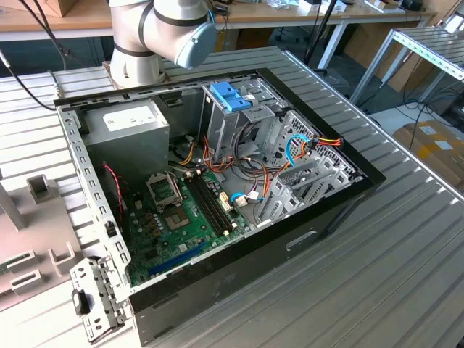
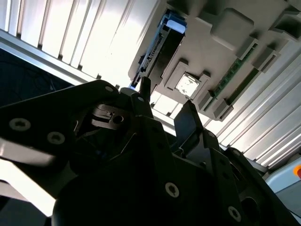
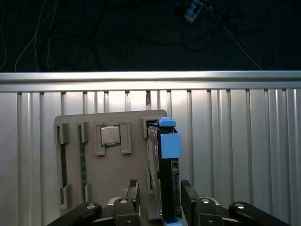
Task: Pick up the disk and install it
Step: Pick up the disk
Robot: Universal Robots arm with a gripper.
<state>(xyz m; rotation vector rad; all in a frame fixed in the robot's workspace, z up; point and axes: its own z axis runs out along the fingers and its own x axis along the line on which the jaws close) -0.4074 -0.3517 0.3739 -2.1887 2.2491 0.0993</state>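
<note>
first wrist view: jaws apart flanking the disk (image 3: 165, 181), upright in grey tray (image 3: 75, 120) beside a chip (image 3: 109, 135).

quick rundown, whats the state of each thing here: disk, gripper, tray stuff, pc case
disk: standing on edge in the grey holder tray, not gripped, not yet installed
gripper: open, one finger on either side of the disk
processor chip: lying flat in its pocket of the tray
computer case: lying on its side, open on top, insides exposed
</note>
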